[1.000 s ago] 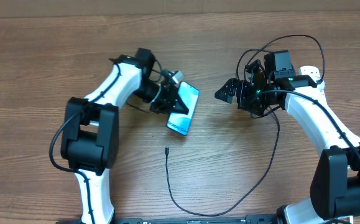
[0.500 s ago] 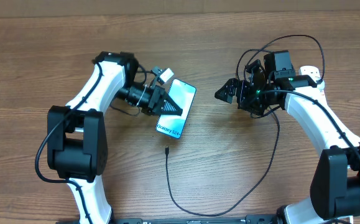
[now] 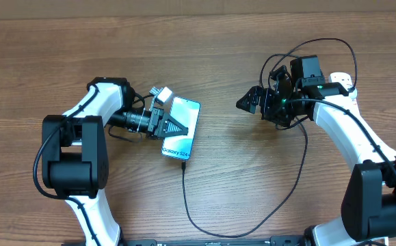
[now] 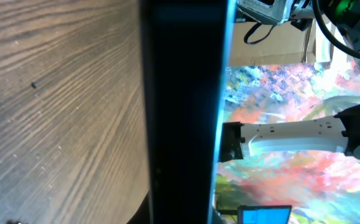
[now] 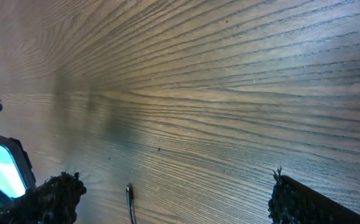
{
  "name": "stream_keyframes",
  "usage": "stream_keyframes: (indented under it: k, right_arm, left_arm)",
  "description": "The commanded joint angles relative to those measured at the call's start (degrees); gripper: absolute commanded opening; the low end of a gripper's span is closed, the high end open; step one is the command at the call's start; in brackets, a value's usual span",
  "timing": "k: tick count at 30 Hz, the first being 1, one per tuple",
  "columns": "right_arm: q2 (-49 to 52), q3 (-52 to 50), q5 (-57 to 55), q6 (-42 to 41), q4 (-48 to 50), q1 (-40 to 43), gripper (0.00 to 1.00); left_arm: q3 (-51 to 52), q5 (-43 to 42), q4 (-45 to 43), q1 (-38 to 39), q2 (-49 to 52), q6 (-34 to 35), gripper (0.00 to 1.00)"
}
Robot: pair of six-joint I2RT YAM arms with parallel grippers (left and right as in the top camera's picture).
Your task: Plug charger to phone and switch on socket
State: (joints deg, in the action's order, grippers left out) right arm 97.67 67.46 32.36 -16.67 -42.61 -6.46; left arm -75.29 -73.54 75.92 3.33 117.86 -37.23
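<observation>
Left claw [image 3: 172,127], clamped on the phone [image 3: 187,115], has carried it leftward; its lower edge now sits just beside the cable tip [image 3: 184,165]. Right claw [image 3: 243,104] hangs open, idle. Plugging appears next.

Bare desk [image 3: 228,147] lies between the phone [image 3: 182,130] and the right tool [image 3: 241,104]; the charger cable [image 3: 184,188] loops across the near side.

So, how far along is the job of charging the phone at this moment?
Done: the phone is picked up. In hand: the left gripper is shut on the phone, whose lower edge is close to the connector tip of the charger. The tip lies loose on the table, not plugged in. The right gripper is open and empty. Left: insert the connector, then switch on the socket, which is only partly visible.
</observation>
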Motion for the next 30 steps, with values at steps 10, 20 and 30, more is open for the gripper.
stream_keyframes:
  k: [10, 20, 30]
  right_arm:
    - [-0.42, 0.11, -0.42, 0.26, 0.26, -0.17, 1.0]
    - [-0.44, 0.11, -0.42, 0.26, 0.26, -0.17, 1.0]
    - [-0.42, 0.11, -0.81, 0.26, 0.55, -0.17, 1.0]
  left_arm:
    - [1.31, -3.23, -6.16, 0.0, -1.92, -2.43, 0.04]
    - [1.33, -0.66, -9.4, 0.22, -1.92, -2.47, 0.04]
    - [1.33, 3.37, -10.51, 0.44, -1.92, -1.64, 0.04]
